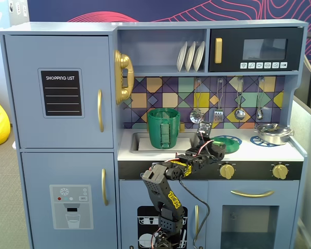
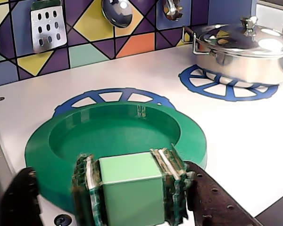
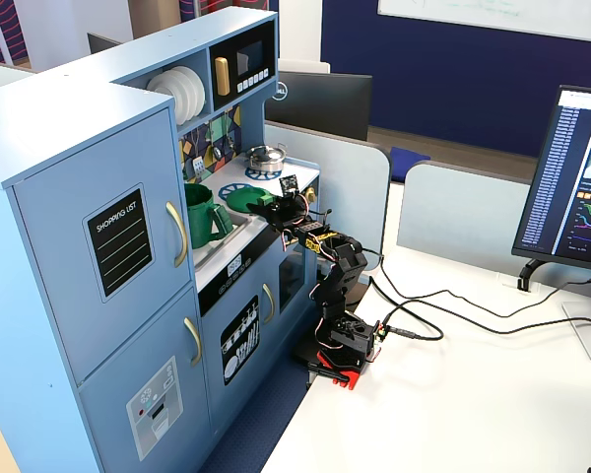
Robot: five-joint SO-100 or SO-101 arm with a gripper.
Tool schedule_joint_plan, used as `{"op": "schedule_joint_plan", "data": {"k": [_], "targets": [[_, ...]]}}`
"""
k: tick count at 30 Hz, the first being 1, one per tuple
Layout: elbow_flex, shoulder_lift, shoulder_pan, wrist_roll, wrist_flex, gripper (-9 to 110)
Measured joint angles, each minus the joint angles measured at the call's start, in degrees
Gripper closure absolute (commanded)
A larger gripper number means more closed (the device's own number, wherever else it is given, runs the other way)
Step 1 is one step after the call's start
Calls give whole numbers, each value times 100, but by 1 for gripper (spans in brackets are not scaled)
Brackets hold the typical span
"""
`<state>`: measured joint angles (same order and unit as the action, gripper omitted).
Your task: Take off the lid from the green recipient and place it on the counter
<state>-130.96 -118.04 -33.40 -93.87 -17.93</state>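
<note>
Gripping the lid (image 2: 118, 136) by its tab, our gripper (image 2: 129, 190) has jaws closed; it lies on the counter (image 2: 236, 136) over a burner ring (image 2: 113, 95), silver pot (image 2: 243, 47) nearby. Only fixed views show the green recipient (image 1: 163, 127).

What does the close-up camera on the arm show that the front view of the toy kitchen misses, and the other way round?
Only the wrist view shows the lid's hollow inside and its square tab between the gripper's pads. Only the front fixed view shows the green recipient open in the sink, the plates and the microwave. Both show the lid lying on the counter over a burner ring, and the silver pot.
</note>
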Motion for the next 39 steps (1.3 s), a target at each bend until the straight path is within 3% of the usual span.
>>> {"op": "schedule_joint_plan", "data": {"k": [4, 8, 17, 27, 33, 39], "targets": [[0, -281, 9, 44, 123, 65], [-62, -1230, 18, 53, 1090, 62], [-791, -3858, 316, -369, 4649, 67], [-1266, -5326, 1969, -870, 9035, 76], [-2435, -5678, 2751, -545, 9527, 78], [-3735, -5792, 2786, -343, 9000, 80]]}}
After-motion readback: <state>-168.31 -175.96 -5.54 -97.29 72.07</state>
